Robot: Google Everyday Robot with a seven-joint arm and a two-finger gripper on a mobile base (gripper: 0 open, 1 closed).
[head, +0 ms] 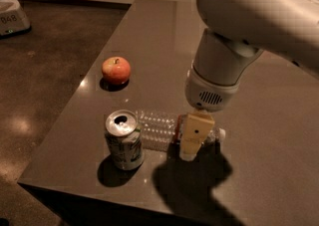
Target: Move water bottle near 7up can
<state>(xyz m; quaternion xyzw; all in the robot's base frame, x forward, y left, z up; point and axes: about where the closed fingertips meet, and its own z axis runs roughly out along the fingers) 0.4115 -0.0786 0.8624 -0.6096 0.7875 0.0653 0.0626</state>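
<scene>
The water bottle (157, 129) lies on its side on the dark table (149, 36), its clear ribbed body pointing left and its white cap (221, 134) to the right. Its base almost touches the 7up can (124, 143), which stands upright with an opened top at the bottle's left end. My gripper (194, 138) comes straight down from the big white arm (234, 46) over the bottle's label end, and its yellowish part hides the red-and-white label band.
A red-orange apple (116, 69) sits further back on the left of the table. The table's front edge (99, 190) runs just in front of the can. A white device (12, 17) stands on the floor at far left.
</scene>
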